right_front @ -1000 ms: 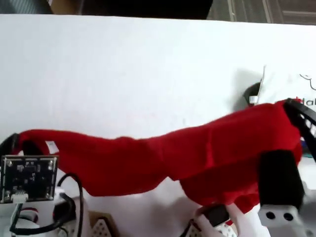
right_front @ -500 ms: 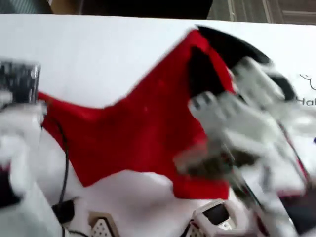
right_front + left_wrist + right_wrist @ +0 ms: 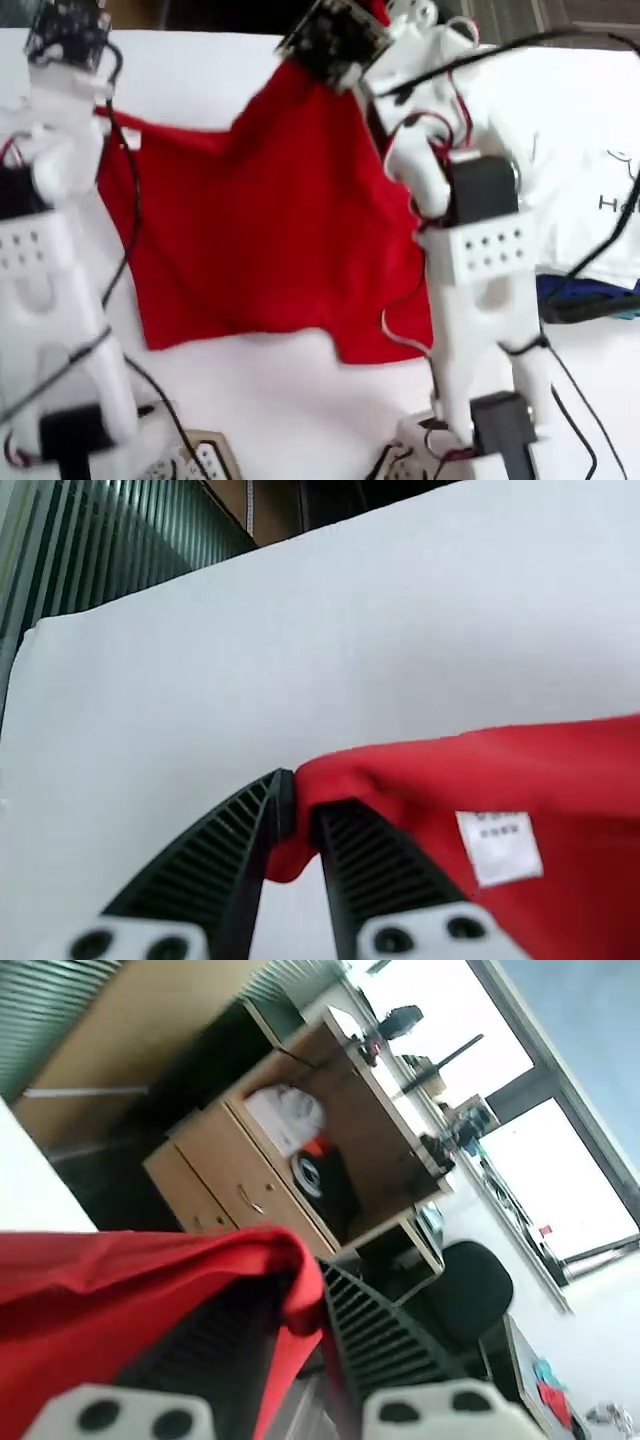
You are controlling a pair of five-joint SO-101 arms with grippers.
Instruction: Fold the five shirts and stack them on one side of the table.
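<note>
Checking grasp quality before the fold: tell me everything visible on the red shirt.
The red shirt is plain, soft-looking cloth with a small white label sewn near one upper corner. It is held up and spread open between two pinched points. The left gripper is shut on the corner by the label, and the right gripper is shut on the opposite one. The cloth drapes down toward the white table. Whether the lower hem touches the table cannot be told.

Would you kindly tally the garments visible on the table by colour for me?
red shirt: 1
white shirt: 1
blue garment, mostly hidden under the white shirt: 1
black garment, mostly hidden under the blue one: 1
teal garment, mostly hidden under the blue one: 1
Total: 5
</note>
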